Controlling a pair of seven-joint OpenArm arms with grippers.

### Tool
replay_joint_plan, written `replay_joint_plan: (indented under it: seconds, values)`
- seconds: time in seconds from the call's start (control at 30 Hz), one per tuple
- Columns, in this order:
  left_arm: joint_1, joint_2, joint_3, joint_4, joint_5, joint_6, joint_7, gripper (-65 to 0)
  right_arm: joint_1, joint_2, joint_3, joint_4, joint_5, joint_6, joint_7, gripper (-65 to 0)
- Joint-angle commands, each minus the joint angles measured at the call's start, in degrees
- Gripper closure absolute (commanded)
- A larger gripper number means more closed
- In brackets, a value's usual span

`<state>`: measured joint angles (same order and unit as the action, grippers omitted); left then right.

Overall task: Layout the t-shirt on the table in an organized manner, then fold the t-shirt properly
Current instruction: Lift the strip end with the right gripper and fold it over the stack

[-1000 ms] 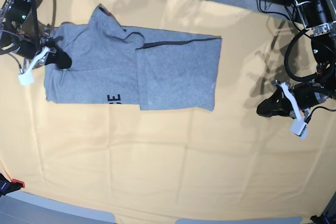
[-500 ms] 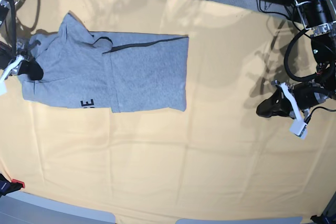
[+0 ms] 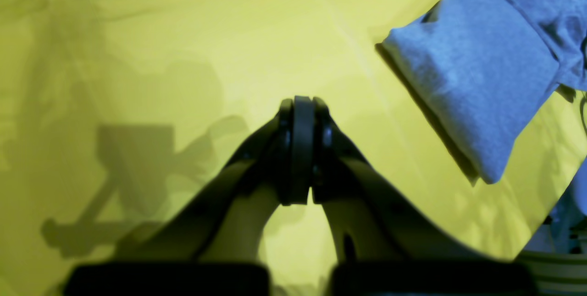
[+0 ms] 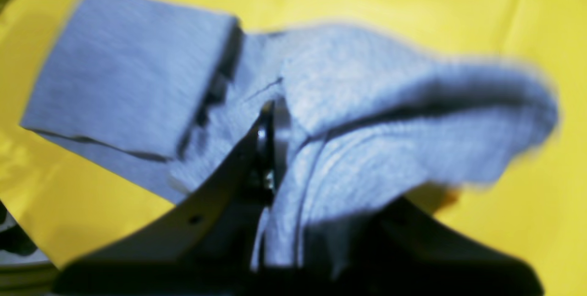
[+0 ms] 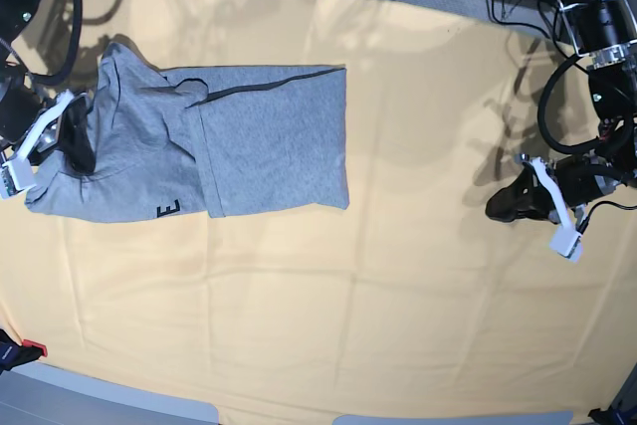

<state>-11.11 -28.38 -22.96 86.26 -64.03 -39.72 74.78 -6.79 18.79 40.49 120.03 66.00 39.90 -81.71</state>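
Pinching the grey cloth near its left end, the right hand [image 5: 72, 138] sits at the far left of the base view, and its two sides are pressed on a bunched bit of the t-shirt [image 5: 249, 141]. In the right wrist view the hand [image 4: 270, 149] has cloth folded over it, though that picture is blurry, so I cannot say for sure which part of the shirt it grips; it looks like a seam or a hem.

From that hand the t-shirt stretches off to the right across the upper left part of the bench [image 5: 398, 296]. Its long way runs left to right. The right half lies flat and neat with a straight edge. The left half is humped up and wrinkled around the hand, and one black letter peeks out at the lower edge.

Far off at the right side of the base view, the left hand [image 5: 510, 202] is pressed together and holds nothing. It hovers well above bare yellow cloth. In the left wrist view the hand [image 3: 300, 149] has the t-shirt [image 3: 481, 80] only in the upper right corner, well apart from it.

So the right hand is much the nearer one. I think any next tug or fold has to go along the shirt's long way, from the left end toward the flat right end.
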Motion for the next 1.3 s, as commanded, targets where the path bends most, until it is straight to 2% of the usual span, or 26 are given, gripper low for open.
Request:
replay_joint_plan:
  seconds: [0.0, 0.13, 0.27, 0.33, 0.47, 0.7, 0.8, 0.87, 1.0, 1.2, 1.23, 1.27]
  values:
    - [-0.96, -0.66, -0.42, 0.81, -1.05, -0.28, -1.07, 0.0, 0.76, 0.26, -0.09, 2.32, 2.47, 0.1, 1.71, 0.0]
    - [-0.35, 0.55, -0.42, 0.74, -0.92, -0.28, -1.14, 0.0, 0.76, -2.62, -3.23, 6.19, 4.31, 0.1, 1.71, 0.0]
    - [0.48, 1.44, -0.42, 0.74, -0.9, -0.28, -1.31, 0.0, 1.09, -4.87, -9.2, 6.73, 4.72, 0.1, 1.71, 0.0]
    - [0.79, 1.68, -0.42, 0.74, -0.9, -0.28, -1.29, 0.0, 1.09, -5.44, -12.9, 6.73, 4.72, 0.1, 1.71, 0.0]
    - [0.79, 1.68, -0.42, 0.74, -0.87, -0.28, -1.27, 0.0, 1.14, -5.75, -19.61, 6.73, 4.72, 0.1, 5.05, 0.0]
    - [0.81, 1.7, -0.42, 0.72, -0.85, -0.28, -1.27, 0.0, 2.47, -5.81, -28.81, 6.73, 4.68, 0.1, 5.53, 0.0]
    - [0.79, 1.68, -0.42, 0.72, -0.76, -0.28, -1.27, 0.0, 3.45, -6.82, -31.91, 6.71, 4.44, 0.1, 5.92, 0.0]
    - [0.79, 1.7, -0.42, 0.72, -0.44, -0.28, -1.29, 0.0, 4.24, -8.39, -33.62, 6.71, 2.32, 0.1, 6.38, 0.0]
    - [0.79, 1.7, -0.42, 0.72, -0.46, -0.28, -1.27, 0.0, 5.62, -11.52, -37.48, 6.43, -5.64, 0.1, 9.6, 0.0]
    - [0.79, 1.68, -0.42, 0.72, -0.46, -0.28, -1.27, 0.0, 5.95, -15.34, -45.4, 6.43, -11.89, 0.1, 12.44, 0.0]
    - [0.79, 1.7, -0.42, 0.72, -0.46, -0.28, -1.27, 0.0, 6.14, -15.54, -46.62, 6.43, -12.79, 0.1, 13.05, -1.8]
    - [0.79, 1.68, -0.42, 0.72, -0.42, -0.28, -1.25, 0.0, 6.54, -15.65, -47.6, 6.43, -13.66, 0.1, 13.6, -10.9]
